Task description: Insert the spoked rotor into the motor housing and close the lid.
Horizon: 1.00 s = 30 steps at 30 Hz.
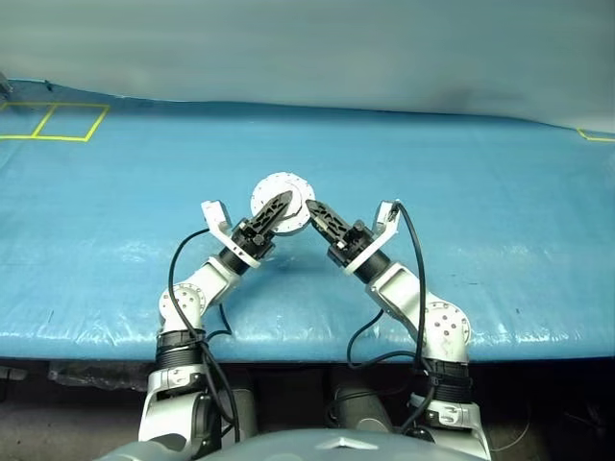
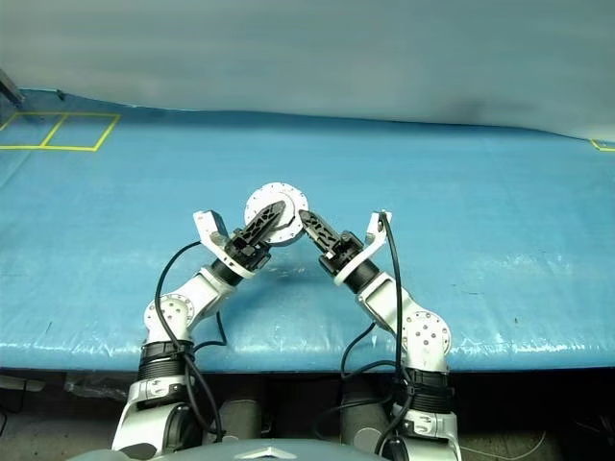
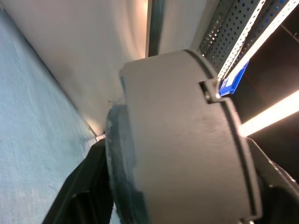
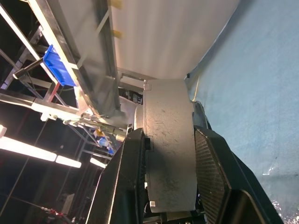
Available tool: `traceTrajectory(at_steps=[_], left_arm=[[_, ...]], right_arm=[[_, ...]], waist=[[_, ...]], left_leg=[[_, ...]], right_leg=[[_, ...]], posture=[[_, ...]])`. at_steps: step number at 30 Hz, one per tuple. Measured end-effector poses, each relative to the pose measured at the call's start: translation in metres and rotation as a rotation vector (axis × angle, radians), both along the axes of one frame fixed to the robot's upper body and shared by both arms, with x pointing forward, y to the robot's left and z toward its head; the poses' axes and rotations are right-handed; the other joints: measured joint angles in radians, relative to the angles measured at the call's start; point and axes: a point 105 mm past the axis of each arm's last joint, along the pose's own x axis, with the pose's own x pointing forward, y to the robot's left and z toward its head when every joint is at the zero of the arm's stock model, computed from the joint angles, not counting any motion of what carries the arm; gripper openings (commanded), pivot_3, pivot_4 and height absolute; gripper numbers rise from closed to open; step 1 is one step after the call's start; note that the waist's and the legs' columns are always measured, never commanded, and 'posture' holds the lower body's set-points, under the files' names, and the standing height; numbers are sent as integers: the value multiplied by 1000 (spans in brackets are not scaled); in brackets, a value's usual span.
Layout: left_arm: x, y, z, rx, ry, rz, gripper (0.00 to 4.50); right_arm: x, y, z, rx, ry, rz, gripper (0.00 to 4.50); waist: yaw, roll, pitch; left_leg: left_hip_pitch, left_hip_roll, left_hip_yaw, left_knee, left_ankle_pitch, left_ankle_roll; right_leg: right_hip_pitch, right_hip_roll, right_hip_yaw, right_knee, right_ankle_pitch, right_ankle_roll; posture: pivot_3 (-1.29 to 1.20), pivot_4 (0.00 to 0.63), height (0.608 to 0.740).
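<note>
A blue tarp-covered table [image 1: 500,240] stretches wide before me, with yellow tape lines [image 1: 58,123] marking squares at its far left corner and a pale grey wall behind. Through my wrist cameras I glimpse metal shelving [image 4: 70,93] with a blue bin [image 4: 58,65] and bright strip lights.

Both my arms meet at the middle, lifted over the tarp. My right gripper [image 1: 317,213] is clamped on the motor housing [image 1: 282,200] — one finger flat against each face of the grey round body, its edge between them. My left gripper [image 1: 277,209] reaches in from the left, its fingers to either side of the same housing; whether they press it yet I cannot tell.
</note>
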Motion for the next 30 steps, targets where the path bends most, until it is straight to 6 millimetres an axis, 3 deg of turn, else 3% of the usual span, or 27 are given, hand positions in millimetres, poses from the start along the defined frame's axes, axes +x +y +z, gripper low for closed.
traceTrajectory(at_steps=[12,18,20,23,26,30], left_arm=[[1,0,-2,-6,26,10,2570],[3,2,-6,3,42,40,2570],[5,5,-9,17,56,69,2570],[11,18,-13,35,75,144,2570],[19,41,-21,71,100,262,2570],[32,74,-22,88,125,452,2570]], right_arm=[[1,-1,-2,-18,0,-9,1136],[1,1,-1,-47,-52,-17,3081],[3,2,-2,-90,-64,-41,3081],[7,-2,-2,-125,-90,-87,3081],[11,-10,5,-147,-138,-141,3081],[13,-20,0,-259,-180,-170,3081]], waist=[[0,0,0],[-1,0,0],[-1,0,0],[-1,0,0],[-1,0,0],[6,0,0]], left_leg=[[0,0,0,0,0,0],[0,0,0,0,0,0],[0,0,0,0,0,0],[0,0,0,0,0,0],[0,0,0,0,0,0],[-1,0,0,0,0,0]], right_leg=[[0,0,0,0,0,0],[0,0,0,0,0,0],[0,0,0,0,0,0],[0,0,0,0,0,0],[0,0,0,0,0,0],[0,0,0,-1,0,0]], posture=[[0,150,740],[0,150,740],[0,150,740],[0,150,740],[0,150,740],[0,150,740]])
